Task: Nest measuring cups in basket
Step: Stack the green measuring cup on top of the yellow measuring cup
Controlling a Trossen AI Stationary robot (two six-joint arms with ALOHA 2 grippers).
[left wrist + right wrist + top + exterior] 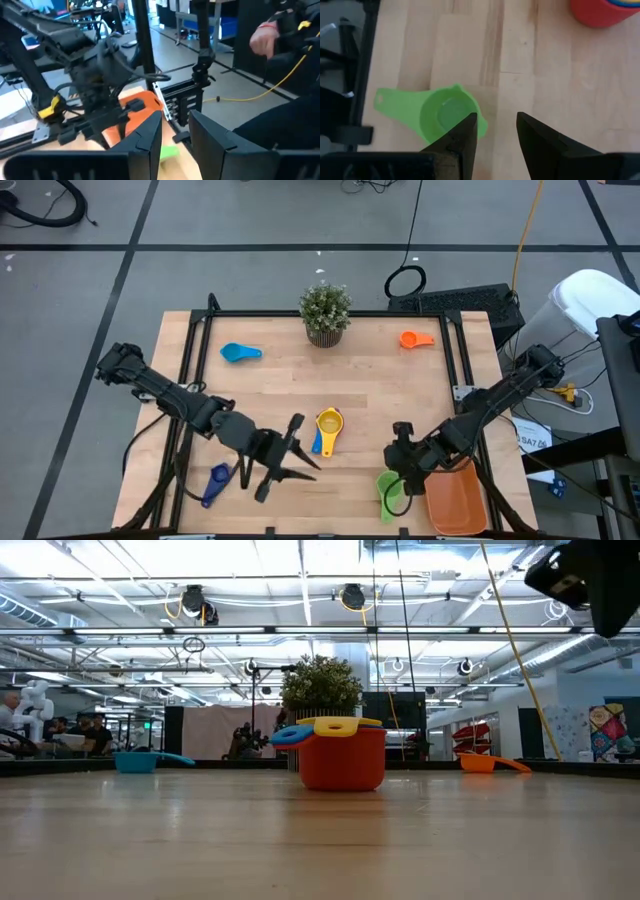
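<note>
A red measuring cup (342,762) stands on the table's middle with a yellow cup (329,421) and a blue one (318,444) nested in it. The green cup (437,117) lies on the table by the orange basket (458,502), near the front right. My right gripper (496,131) hangs open above it, its fingers slanting down over the cup's rim side. My left gripper (300,452) is open and raised, left of the stack, pointing about level toward the right arm. A dark blue cup (215,482) lies below the left arm. The light blue cup (240,352) and the orange cup (415,338) lie near the far edge.
A small potted plant (325,312) stands at the middle of the far edge. Black frame rails (190,360) run along the table's left and right sides. Bare wood lies between the stack and the far cups. A person's hand (262,37) shows beyond the table.
</note>
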